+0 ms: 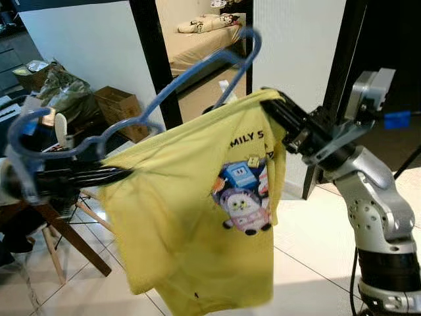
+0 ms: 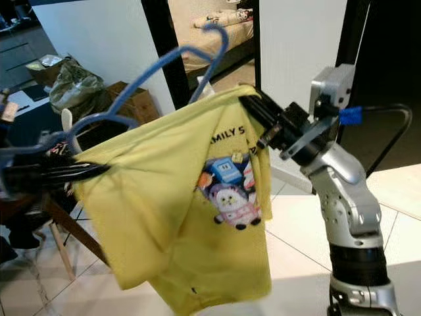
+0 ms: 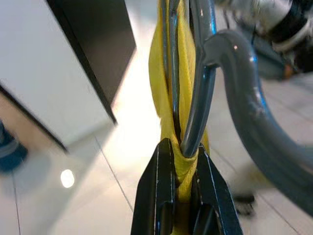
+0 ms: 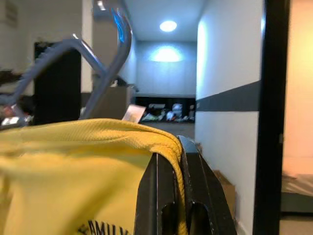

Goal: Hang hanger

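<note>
Tiled floor, bedroom doorway behind. Hanger-into-shirt step — blue hanger w/ yellow shirt held up between both hands: left hand clenched on hanger + cloth, right hand pinching shirt shoulder. Next, prob. — getting the hanger's free arm into the shirt's neck.

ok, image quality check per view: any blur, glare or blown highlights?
Left eye view: left gripper soft, sunlit floor washed out. Left wrist view: hanger out of focus, floor glare. Right wrist view: shirt soft, ceiling light blown.
</note>
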{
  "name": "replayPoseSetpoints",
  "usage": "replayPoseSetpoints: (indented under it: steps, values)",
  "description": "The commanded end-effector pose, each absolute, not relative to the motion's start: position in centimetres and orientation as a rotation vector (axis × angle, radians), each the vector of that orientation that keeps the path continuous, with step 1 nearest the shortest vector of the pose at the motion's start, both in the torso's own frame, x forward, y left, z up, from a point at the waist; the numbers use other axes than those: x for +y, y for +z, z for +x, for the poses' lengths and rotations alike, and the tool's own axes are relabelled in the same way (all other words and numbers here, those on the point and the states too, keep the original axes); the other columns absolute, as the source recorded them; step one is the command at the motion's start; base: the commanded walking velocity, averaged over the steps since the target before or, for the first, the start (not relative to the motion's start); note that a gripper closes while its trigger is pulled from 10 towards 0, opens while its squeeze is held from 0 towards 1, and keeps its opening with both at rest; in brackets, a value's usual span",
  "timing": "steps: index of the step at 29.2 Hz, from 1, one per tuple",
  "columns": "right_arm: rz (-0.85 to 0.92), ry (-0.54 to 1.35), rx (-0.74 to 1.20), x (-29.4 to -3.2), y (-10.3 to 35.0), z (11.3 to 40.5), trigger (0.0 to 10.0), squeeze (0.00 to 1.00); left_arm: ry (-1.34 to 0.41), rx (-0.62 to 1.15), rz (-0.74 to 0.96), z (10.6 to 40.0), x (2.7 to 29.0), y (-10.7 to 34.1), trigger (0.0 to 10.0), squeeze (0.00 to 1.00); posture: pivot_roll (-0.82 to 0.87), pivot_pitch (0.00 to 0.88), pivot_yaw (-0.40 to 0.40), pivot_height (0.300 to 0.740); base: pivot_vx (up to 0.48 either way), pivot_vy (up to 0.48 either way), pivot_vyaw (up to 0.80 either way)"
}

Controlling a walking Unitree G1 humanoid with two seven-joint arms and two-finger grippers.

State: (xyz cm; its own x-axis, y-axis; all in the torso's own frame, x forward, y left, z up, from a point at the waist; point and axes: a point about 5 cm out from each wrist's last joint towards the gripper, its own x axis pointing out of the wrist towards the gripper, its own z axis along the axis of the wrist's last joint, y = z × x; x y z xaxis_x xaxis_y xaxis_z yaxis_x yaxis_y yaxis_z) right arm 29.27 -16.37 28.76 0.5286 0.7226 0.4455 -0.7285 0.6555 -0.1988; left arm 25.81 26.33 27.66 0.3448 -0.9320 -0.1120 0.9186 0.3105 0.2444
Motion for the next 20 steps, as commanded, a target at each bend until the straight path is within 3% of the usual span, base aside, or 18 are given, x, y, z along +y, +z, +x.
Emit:
replayPoseSetpoints:
  steps: [1,2,3,4,5,8,9,11,16,20]
  values:
    - [-0.004,0.858,-0.565,-16.7,29.3,28.9,0.0,0.0,-1.21,0.023,0.287,25.6,27.7,27.5,2.4,0.0,-0.04,0.0,0.148,0.74,0.0,0.0,0.0]
    - [-0.004,0.858,-0.565,-16.7,29.3,28.9,0.0,0.0,-1.21,0.023,0.287,25.6,27.7,27.5,2.4,0.0,-0.04,0.0,0.148,0.74,0.0,0.0,0.0]
    - [-0.008,0.865,-0.565,-16.8,29.3,28.9,0.0,0.0,-1.22,0.055,0.281,25.5,28.2,27.6,3.5,0.0,-0.03,0.0,0.147,0.74,0.0,0.0,0.0]
    - [-0.008,0.865,-0.565,-16.8,29.3,28.9,0.0,0.0,-1.22,0.055,0.281,25.5,28.2,27.6,3.5,0.0,-0.03,0.0,0.147,0.74,0.0,0.0,0.0]
    - [-0.024,0.88,-0.561,-16.7,29.3,28.7,0.0,0.0,-1.239,0.106,0.291,25.3,28.8,27.5,4.5,0.0,-0.04,0.0,0.148,0.74,0.0,0.0,0.0]
    - [-0.036,0.899,-0.556,-16.7,29.3,28.5,0.0,0.0,-1.253,0.151,0.304,25.1,29.2,27.4,4.9,0.0,-0.04,0.0,0.148,0.74,0.0,0.0,0.0]
    - [-0.051,0.929,-0.549,-16.5,29.2,28.3,0.0,0.0,-1.284,0.204,0.312,24.9,29.5,27.2,6.6,0.0,-0.03,0.0,0.145,0.74,0.0,0.0,0.0]
    - [-0.098,0.979,-0.538,-15.9,29.1,27.9,0.0,0.0,-1.342,0.301,0.326,24.3,29.4,26.8,8.4,0.0,-0.04,0.0,0.148,0.74,0.0,0.0,0.0]
    - [-0.192,1.029,-0.533,-15.2,29.3,27.4,0.0,0.0,-1.401,0.414,0.335,23.9,29.0,26.3,8.9,0.0,-0.04,0.0,0.156,0.74,0.0,0.0,0.0]
    - [-0.232,1.054,-0.533,-14.9,29.5,27.2,0.0,0.0,-1.422,0.462,0.335,23.8,28.8,26.0,8.8,0.0,-0.05,0.0,0.163,0.74,0.0,0.0,0.0]
